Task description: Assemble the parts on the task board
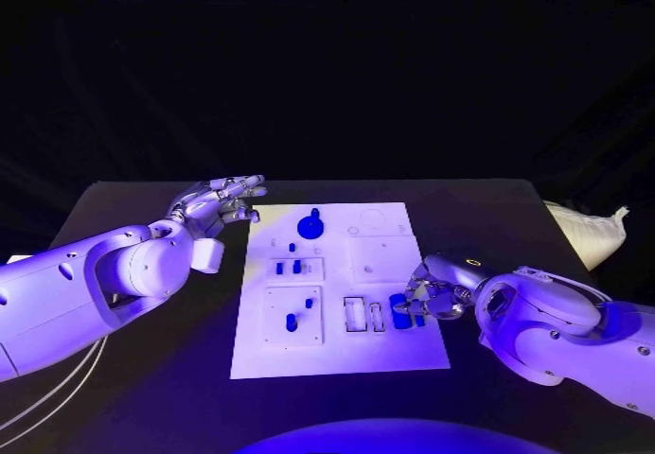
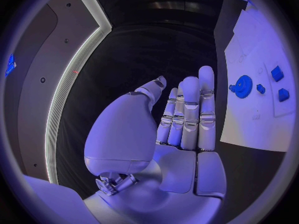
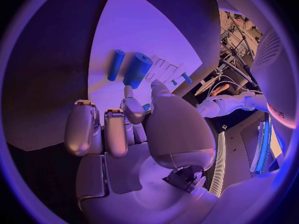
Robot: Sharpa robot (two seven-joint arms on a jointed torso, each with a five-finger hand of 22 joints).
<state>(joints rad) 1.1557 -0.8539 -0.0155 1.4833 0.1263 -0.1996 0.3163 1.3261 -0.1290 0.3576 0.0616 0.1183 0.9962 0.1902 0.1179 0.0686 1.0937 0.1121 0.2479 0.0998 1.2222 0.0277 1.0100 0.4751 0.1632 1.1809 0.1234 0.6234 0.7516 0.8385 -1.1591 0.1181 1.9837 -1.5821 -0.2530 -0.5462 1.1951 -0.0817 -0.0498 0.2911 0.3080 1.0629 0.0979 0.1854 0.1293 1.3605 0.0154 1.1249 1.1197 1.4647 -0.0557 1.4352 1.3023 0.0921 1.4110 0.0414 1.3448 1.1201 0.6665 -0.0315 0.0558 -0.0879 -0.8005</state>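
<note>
Silver right hand (image 1: 434,295): curled low over the task board's right edge, fingertips beside the blue cylinders; grip on anything not discernible.
Silver left hand (image 1: 219,203): raised off the board's far left corner, fingers straight and close together, nothing held.
Blue cylinders (image 1: 401,311): lying near the right edge of the board, close to the right hand.
Task board (image 1: 342,355): white plate, mid-table.
Gear-shaped part (image 1: 311,227): blue, at the far end of the board.
Small blue pieces (image 1: 288,268): standing in the left-hand blocks.
Table (image 1: 150,397): black.
</note>
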